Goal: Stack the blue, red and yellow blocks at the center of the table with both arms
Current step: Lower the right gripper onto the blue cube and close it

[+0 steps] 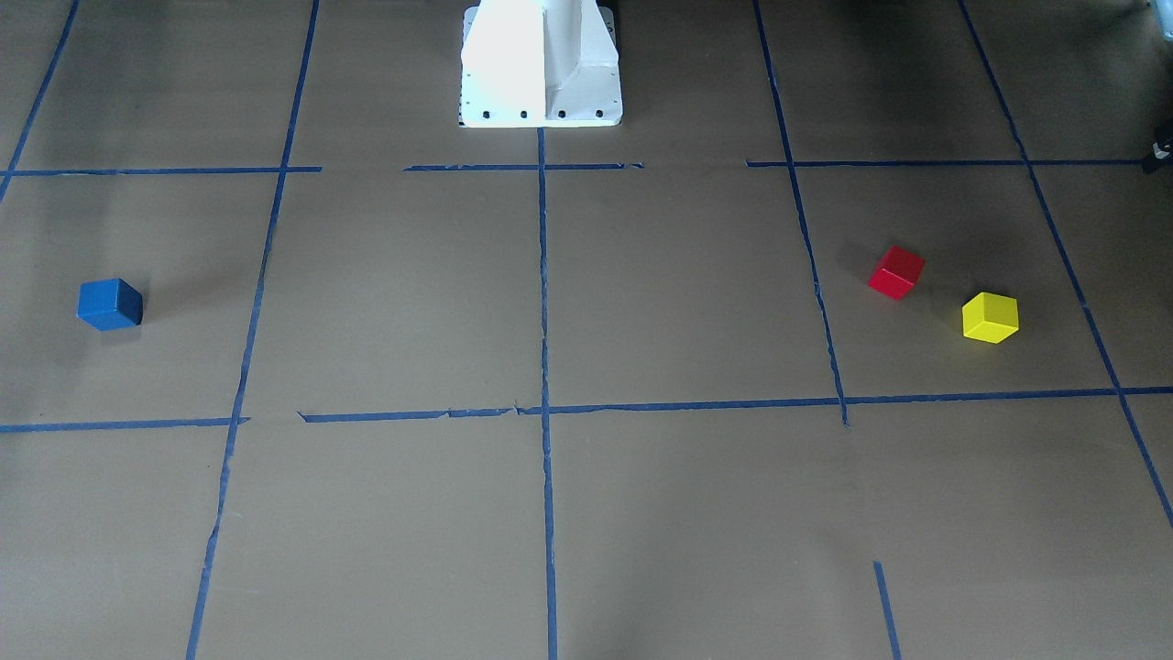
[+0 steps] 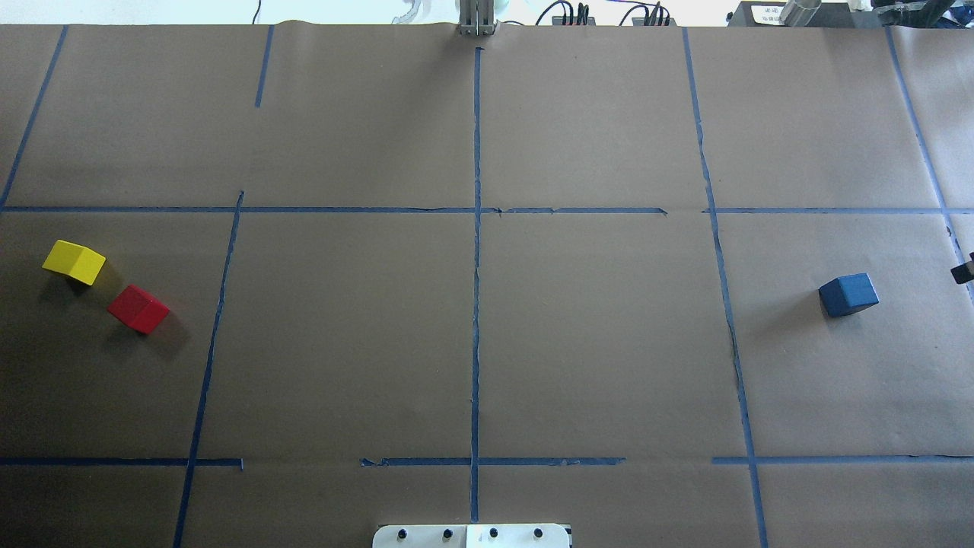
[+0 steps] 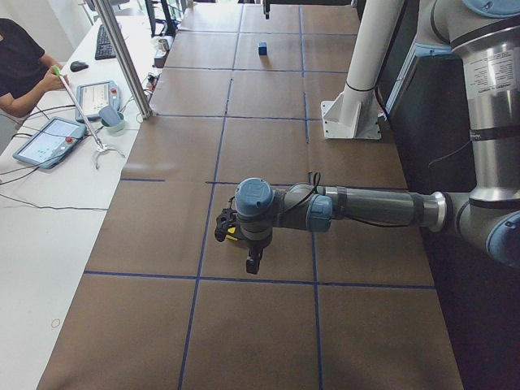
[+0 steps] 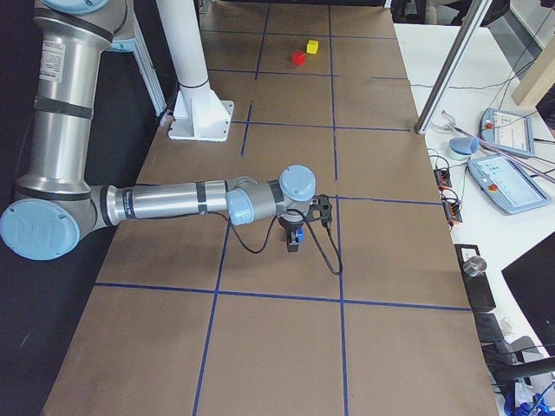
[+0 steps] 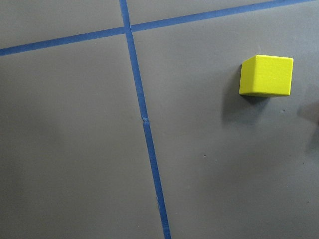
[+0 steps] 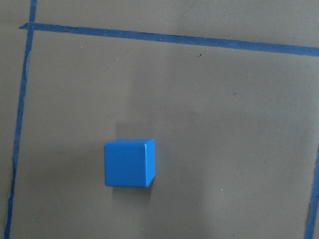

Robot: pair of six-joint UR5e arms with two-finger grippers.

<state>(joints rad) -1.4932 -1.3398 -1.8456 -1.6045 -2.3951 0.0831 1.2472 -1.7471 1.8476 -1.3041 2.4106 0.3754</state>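
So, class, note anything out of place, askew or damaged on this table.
Only the blue tape grid: some lines are ragged, with gaps. The blue block, red block and yellow block look intact, though skewed.

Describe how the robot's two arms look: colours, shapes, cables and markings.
The left arm and the right arm look alike: silver-grey metal tubes joined by rounded joints with light-blue caps. Dark bands ring the tubes. A thin black cable loops loosely at each wrist. The left gripper and right gripper are small and black. A label on the upper arm is too small to read.
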